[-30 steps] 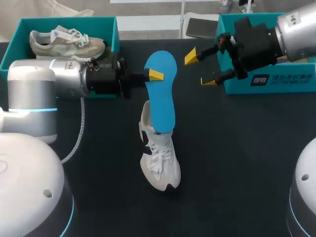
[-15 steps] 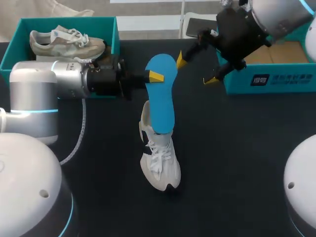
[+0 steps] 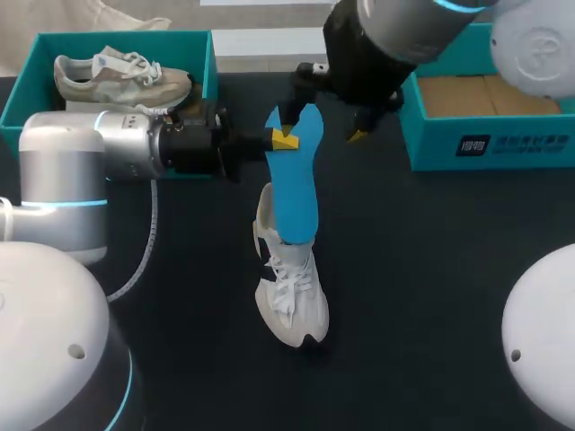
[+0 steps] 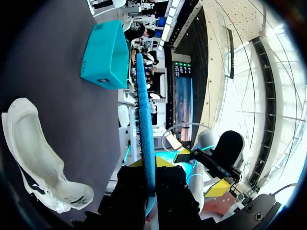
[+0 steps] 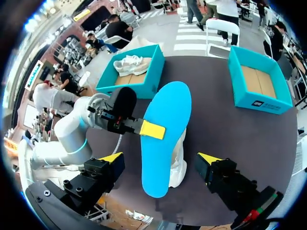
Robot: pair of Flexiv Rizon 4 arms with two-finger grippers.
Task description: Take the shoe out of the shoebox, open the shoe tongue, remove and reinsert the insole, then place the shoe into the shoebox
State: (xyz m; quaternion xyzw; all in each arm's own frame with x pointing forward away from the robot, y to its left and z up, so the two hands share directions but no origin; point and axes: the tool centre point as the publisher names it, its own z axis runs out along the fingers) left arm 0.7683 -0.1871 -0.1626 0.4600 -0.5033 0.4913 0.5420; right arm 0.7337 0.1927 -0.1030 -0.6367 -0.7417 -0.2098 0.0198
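Right gripper [image 3: 322, 127] swung in from teal shoebox [image 3: 485, 148], now spread wide over blue insole [image 3: 295, 180]; left gripper [image 3: 282, 137] clamping insole's edge, insole's lower end at opening of white sneaker [image 3: 289, 296], sneaker on black table [image 3: 431, 269]

Left gripper [image 4: 147, 167] is clamped on the blue insole [image 4: 144, 120]. The insole shows edge-on and runs straight out ahead of the gripper. White shoe [image 4: 33, 153] lies on the dark table [image 4: 72, 110] beside the gripper, with its opening in view. Teal shoebox [image 4: 108, 55] sits farther ahead on the table, near the insole's far end. Right gripper [image 4: 200, 170] is on the insole's other side, yellow tips apart.
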